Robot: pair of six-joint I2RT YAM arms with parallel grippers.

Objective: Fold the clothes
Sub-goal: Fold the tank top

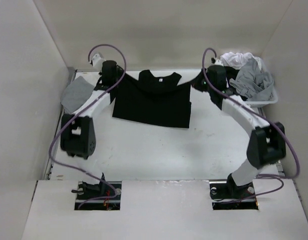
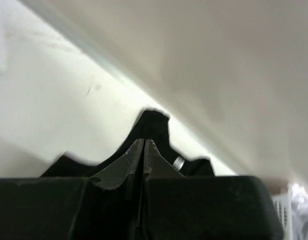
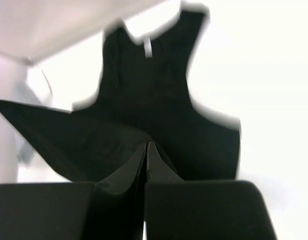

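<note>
At the far left, a light grey cloth square (image 1: 76,95) is lying on the bench (image 1: 154,150), near the wall. Just beside it, the left hand (image 1: 112,75) is reaching to the far edge, its fingers pressed together and pinching the left end of the black T-shirt's bottom hem; in its wrist view the dark fabric is spreading out behind the closed tips. The shirt is lying mostly flat across the far middle of the bench, collar toward the back wall. The right hand (image 1: 212,80) is pinching the right end of the bottom hem, the cloth tenting up to its closed tips (image 3: 147,144). Farthest right, a white basket (image 1: 266,100) is holding grey and white garments (image 1: 254,80).
</note>
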